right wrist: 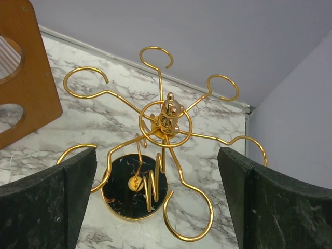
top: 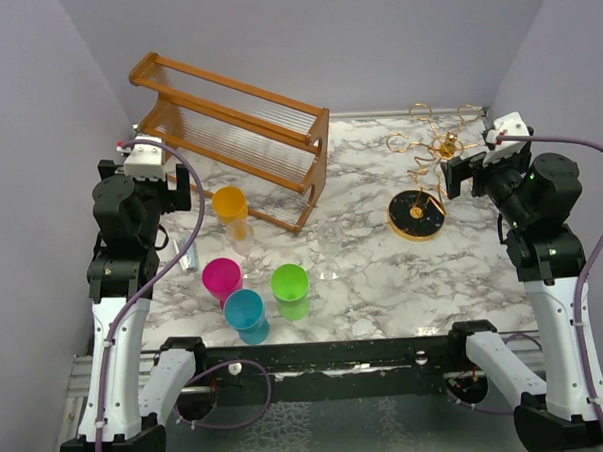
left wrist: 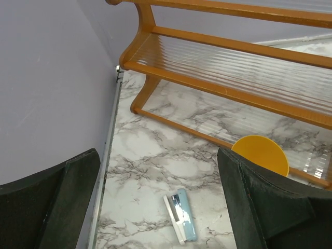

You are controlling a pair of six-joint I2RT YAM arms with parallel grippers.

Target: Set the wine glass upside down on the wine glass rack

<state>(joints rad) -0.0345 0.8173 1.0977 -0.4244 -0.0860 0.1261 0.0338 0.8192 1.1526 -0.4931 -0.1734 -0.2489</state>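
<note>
Distance decides the coming move: the wine glass (top: 329,253) stands upright, stem vertical, near the middle of the table (top: 384,282), well apart from both claws and about equally far from each. The right gripper (top: 461,175) hovers just beside the wine glass rack (top: 418,213) near the right edge, jaws spread wide and empty, the glass lying to its left, toward the front edge. The left gripper (top: 177,187), equally wide and empty, hangs near the left edge

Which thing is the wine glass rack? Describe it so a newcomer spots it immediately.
Look at the marble table, far right corner, just beside the right gripper. The wine glass rack there is a thin gold wire tree with curled arms on a round black base, unlike the big wooden slatted shelf at far left.
</note>
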